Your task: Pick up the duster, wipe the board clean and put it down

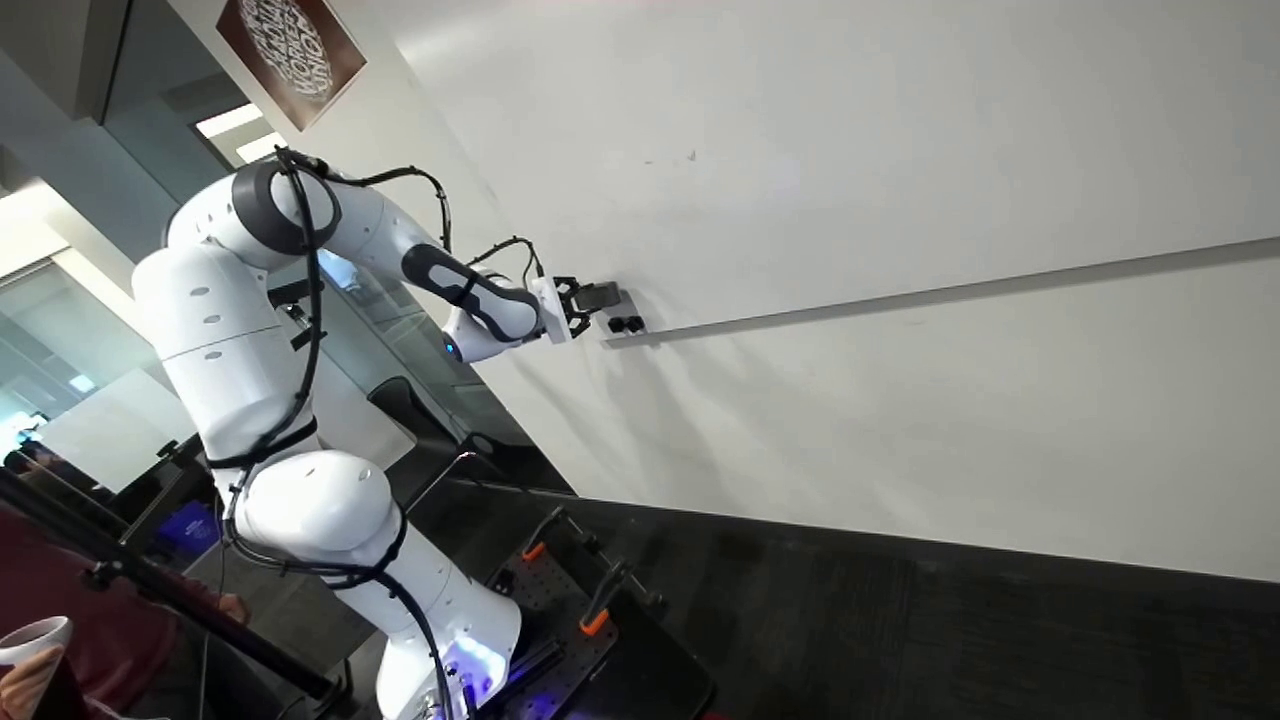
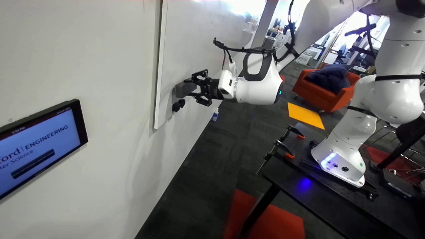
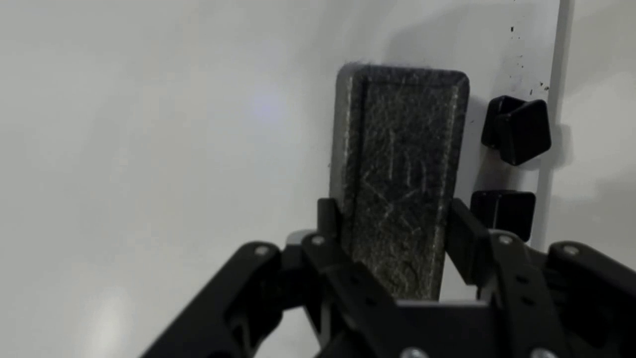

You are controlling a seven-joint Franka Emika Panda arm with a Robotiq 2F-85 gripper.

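"Where's the duster?"

"Right of centre in the wrist view. The duster (image 3: pixel 405 149) has its long axis nearly upright in the frame, its top leaning slightly right."

"And the fingers?"

"The fingers (image 3: pixel 328 219) are drawn in against its two long sides, pinching it across the narrow way toward the bottom of the frame. They look to have hold of it, with much of its length reaching up past them."

"Is it against the board?"

"The board (image 1: pixel 900 150) lies right behind it; whether they touch, I can't tell."

"Anything close by?"

"Two black blocks (image 3: pixel 524 134), just to its right in the wrist view."

"So which way next?"

"In an exterior view some faint marks (image 1: pixel 690 156) sit upper centre, above and right of the duster, well apart from it. I'd judge the duster should head down and right in that frame, toward the blocks, to be put down."
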